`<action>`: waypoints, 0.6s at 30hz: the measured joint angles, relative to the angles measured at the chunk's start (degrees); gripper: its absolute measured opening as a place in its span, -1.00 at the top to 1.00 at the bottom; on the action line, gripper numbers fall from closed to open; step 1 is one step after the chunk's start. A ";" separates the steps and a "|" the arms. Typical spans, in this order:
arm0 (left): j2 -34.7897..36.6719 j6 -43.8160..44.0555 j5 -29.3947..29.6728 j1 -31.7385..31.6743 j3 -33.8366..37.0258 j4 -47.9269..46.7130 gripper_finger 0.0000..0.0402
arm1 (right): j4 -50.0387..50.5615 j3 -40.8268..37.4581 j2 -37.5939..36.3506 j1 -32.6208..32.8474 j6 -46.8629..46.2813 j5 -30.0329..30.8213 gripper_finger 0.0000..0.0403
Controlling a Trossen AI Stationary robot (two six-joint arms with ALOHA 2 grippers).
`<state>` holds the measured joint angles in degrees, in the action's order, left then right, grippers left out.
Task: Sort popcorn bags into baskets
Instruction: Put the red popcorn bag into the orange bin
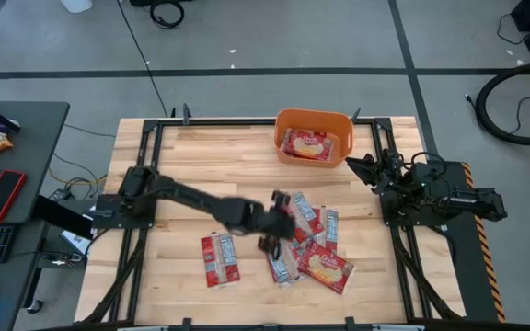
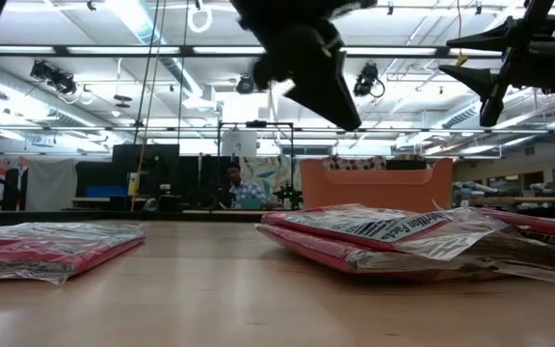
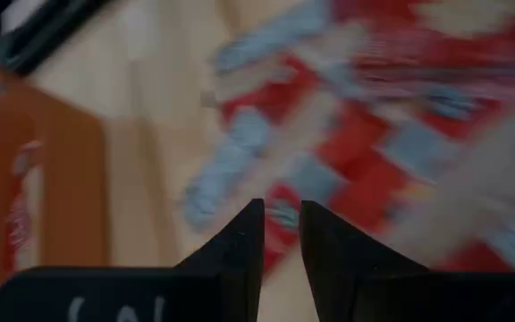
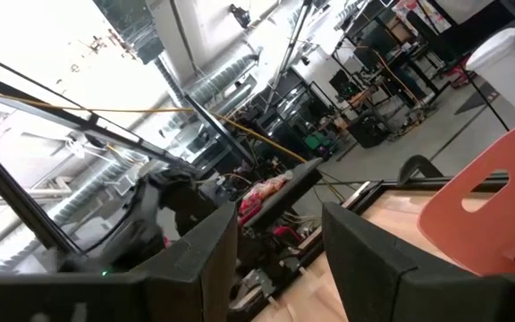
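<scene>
Your left gripper hangs over the heap of popcorn bags mid-table, fingers nearly closed on nothing. At least two bags already lie in the orange basket at the far edge. Your right gripper waits open beside it.

The left arm stretches across the middle of the table, blocking passage there, its gripper hanging above the cluster of popcorn bags. That pile fills the near centre-right; one bag lies apart on the left, with bare wood between. The stretch from the pile back to the orange basket looks open. The right gripper sits raised near the basket's right corner, possibly crowding an approach from that side. The far-left boards lie free.
</scene>
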<state>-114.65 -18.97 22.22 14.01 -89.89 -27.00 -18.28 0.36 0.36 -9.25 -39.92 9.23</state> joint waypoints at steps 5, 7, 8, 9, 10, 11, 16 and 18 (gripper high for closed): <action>0.00 3.96 1.20 4.60 0.00 -4.07 0.56 | 0.00 0.00 0.00 -0.01 0.00 0.00 0.16; 0.00 5.87 1.26 6.12 0.00 -5.56 0.48 | 0.00 0.00 0.00 -0.01 0.00 0.00 0.16; 0.00 6.44 1.26 6.84 0.00 -6.35 0.43 | 0.00 0.00 0.00 -0.01 0.00 0.00 0.16; -0.27 6.62 1.28 7.48 0.00 -6.71 0.38 | 0.00 0.00 0.00 0.01 0.00 0.02 0.16; -0.65 6.60 1.29 8.05 -0.03 -6.56 0.33 | 0.00 0.00 0.00 -0.01 0.00 0.00 0.16; -0.93 6.41 1.18 8.54 -0.04 -6.92 0.29 | 0.02 0.00 0.00 -0.01 0.00 0.00 0.16; -3.48 -1.66 1.76 10.53 0.15 -7.70 0.14 | -0.03 0.00 0.00 0.01 0.00 0.03 0.16; -4.55 -6.66 1.90 11.26 0.15 -7.08 0.12 | 0.30 0.00 0.01 0.00 0.00 0.00 0.16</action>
<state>-119.21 -25.63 24.12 25.27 -89.73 -34.08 -17.98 0.36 0.37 -9.25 -39.92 9.23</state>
